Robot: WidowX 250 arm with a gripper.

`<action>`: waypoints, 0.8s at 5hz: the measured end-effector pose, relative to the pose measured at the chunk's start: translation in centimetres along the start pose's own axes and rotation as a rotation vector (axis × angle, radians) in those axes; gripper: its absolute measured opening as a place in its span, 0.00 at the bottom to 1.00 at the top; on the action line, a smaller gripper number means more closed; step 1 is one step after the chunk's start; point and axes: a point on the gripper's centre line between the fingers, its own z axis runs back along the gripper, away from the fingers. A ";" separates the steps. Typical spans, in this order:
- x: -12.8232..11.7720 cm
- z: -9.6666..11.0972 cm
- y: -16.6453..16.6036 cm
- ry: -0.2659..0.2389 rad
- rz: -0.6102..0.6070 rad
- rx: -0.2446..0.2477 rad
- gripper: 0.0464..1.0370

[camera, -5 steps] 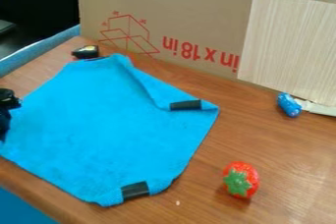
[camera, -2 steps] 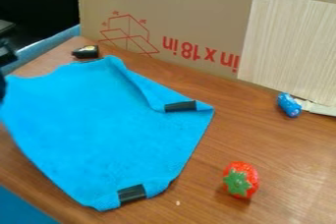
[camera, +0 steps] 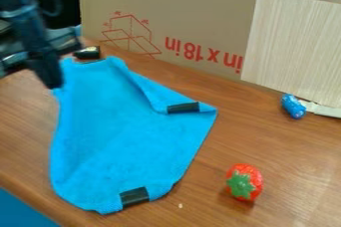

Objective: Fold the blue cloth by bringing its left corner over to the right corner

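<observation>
Cloth, blue — upper-left edge in claw

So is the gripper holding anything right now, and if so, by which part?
Yes, it appears so: the black two-finger gripper has the bright blue fabric cloth by its upper-left edge, at a corner.

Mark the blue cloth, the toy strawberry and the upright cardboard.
Blue cloth (camera: 123,134), camera view: middle of its upper face.
Toy strawberry (camera: 242,185), camera view: its green leafy cap.
Upright cardboard (camera: 193,14), camera view: brown face above the red print.
</observation>
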 end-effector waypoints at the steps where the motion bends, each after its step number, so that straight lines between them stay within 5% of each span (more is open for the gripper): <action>1: -1.2 -1.4 -4.3 -0.002 0.009 0.024 0.01; 4: -3.8 -4.7 -14.7 -0.053 0.005 0.042 0.02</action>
